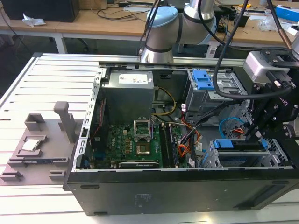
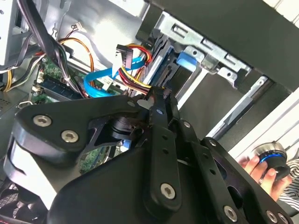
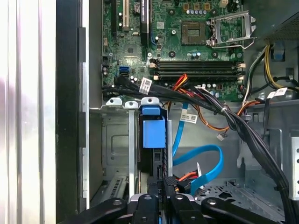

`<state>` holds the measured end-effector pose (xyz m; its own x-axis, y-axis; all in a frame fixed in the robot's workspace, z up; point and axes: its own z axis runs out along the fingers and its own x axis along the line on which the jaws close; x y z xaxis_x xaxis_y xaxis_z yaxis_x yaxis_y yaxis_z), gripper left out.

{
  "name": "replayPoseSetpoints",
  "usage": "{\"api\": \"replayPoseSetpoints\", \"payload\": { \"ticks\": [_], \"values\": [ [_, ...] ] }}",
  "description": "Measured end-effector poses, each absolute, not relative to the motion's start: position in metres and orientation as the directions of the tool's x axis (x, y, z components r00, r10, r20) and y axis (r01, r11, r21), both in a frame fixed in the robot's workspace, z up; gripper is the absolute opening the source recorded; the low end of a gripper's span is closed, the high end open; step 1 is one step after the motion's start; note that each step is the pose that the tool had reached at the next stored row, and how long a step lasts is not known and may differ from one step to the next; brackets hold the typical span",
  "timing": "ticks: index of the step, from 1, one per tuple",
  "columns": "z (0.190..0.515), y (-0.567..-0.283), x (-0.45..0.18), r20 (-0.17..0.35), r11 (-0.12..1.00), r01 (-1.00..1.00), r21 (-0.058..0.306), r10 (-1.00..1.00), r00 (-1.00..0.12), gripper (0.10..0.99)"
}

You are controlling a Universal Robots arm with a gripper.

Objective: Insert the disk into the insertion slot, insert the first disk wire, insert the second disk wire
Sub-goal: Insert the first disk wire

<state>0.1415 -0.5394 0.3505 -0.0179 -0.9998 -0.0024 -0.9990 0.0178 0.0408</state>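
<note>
1. An open black computer case (image 1: 163, 191) lies on a white slatted worktop (image 1: 51, 84). The arm (image 1: 173, 23) reaches over it from 12 o'clock.
2. The hand (image 1: 256, 136) hangs inside the case at about 3 o'clock in the exterior view. It is just above the low grey insertion slot (image 1: 275, 156).
3. The disk (image 1: 223, 143) sits inside that slot, at about 4 o'clock from the motherboard (image 1: 135, 144). Its blue carrier handle faces the board.
4. In the first wrist view the disk (image 3: 153, 133) stands seated between the slot's grey walls (image 3: 117, 149), and the hand (image 3: 162, 193) is at its far end.
5. In the second wrist view the tips of the hand (image 2: 158, 95) are drawn together on the black plug of a red, yellow and black disk wire (image 2: 135, 77). The plug is just beside the rear of the disk (image 2: 189, 58).
6. The same wire's red and orange leads (image 3: 184, 177) run into the hand in the first wrist view.
7. A light blue flat cable (image 3: 208, 151) loops near the hand and is not held.
8. The taller cage with blue latches (image 1: 204, 79) stands at 1 o'clock from the motherboard, with the power supply (image 1: 128, 93) at 11 o'clock.
9. A grey moulded fixture (image 1: 42, 140) rests on the worktop at 9 o'clock, right beside the case.
10. Outside the case, a person's fingers (image 2: 252, 165) hold a round knob with a blue ring (image 2: 271, 156).
</note>
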Motion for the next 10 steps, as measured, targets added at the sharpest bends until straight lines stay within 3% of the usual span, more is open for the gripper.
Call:
{"api": "replayPoseSetpoints", "payload": {
  "ticks": [10],
  "values": [
    [0.3448,-0.5343,0.1459,-0.005,0.018,-0.999,0.041,-1.000,-0.018,0.165]
  ]
}}
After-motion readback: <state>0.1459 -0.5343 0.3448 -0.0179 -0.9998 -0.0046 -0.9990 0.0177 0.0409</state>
